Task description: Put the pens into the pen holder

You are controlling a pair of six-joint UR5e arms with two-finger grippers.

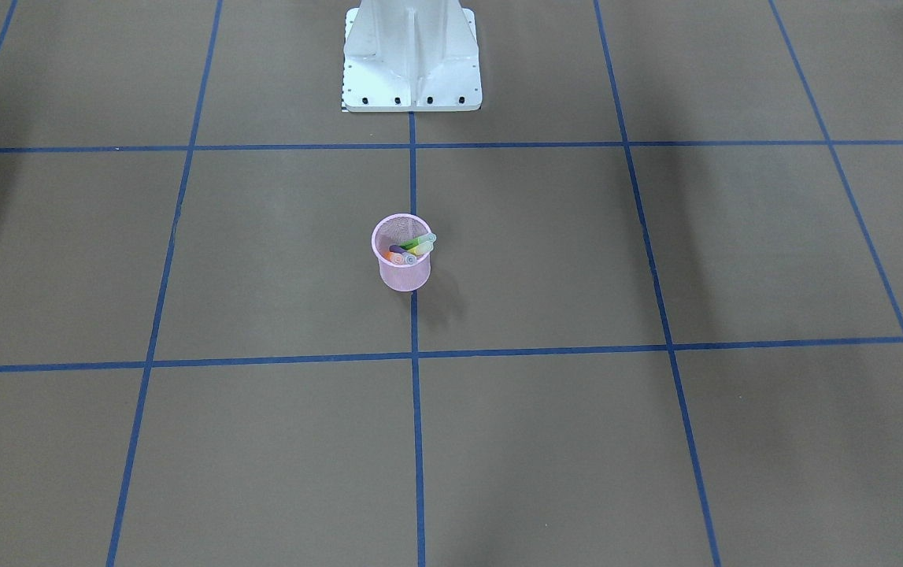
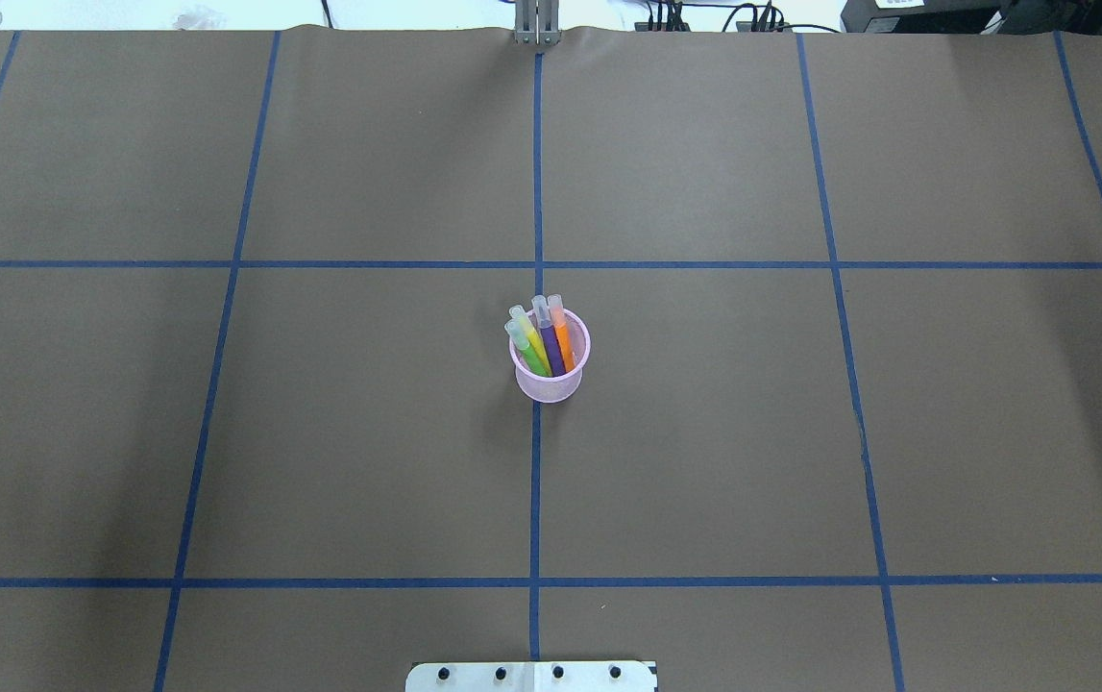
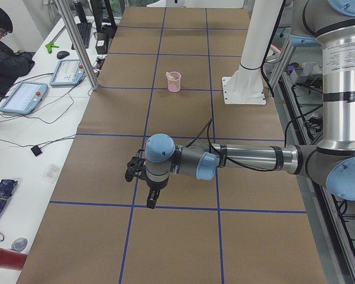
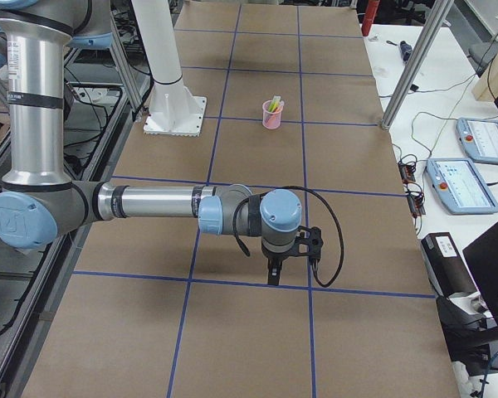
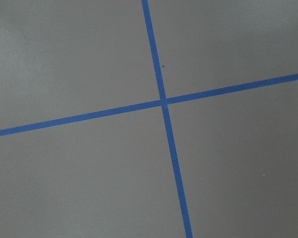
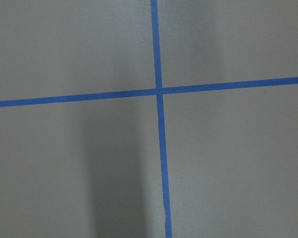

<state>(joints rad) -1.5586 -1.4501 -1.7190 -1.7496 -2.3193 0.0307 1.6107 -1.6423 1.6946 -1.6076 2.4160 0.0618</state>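
Observation:
The pink mesh pen holder [image 2: 551,386] stands upright at the table's middle on a blue tape line; it also shows in the front view [image 1: 404,277]. Inside it lean the purple pen [image 2: 551,351], the orange pen [image 2: 563,342], the green pen [image 2: 531,357] and a yellow one [image 2: 540,343], clear caps up. My left gripper [image 3: 152,198] shows only in the left side view, pointing down over the table's left end; I cannot tell if it is open. My right gripper [image 4: 273,274] shows only in the right side view, likewise; cannot tell.
The robot's white base [image 1: 412,63] stands behind the holder. Blue tape lines [image 2: 536,481] grid the brown table. A seated operator [image 3: 3,56] and tablets [image 3: 23,97] are beside the table; metal posts [image 4: 415,62] stand at its edges. Both wrist views show only tape crossings.

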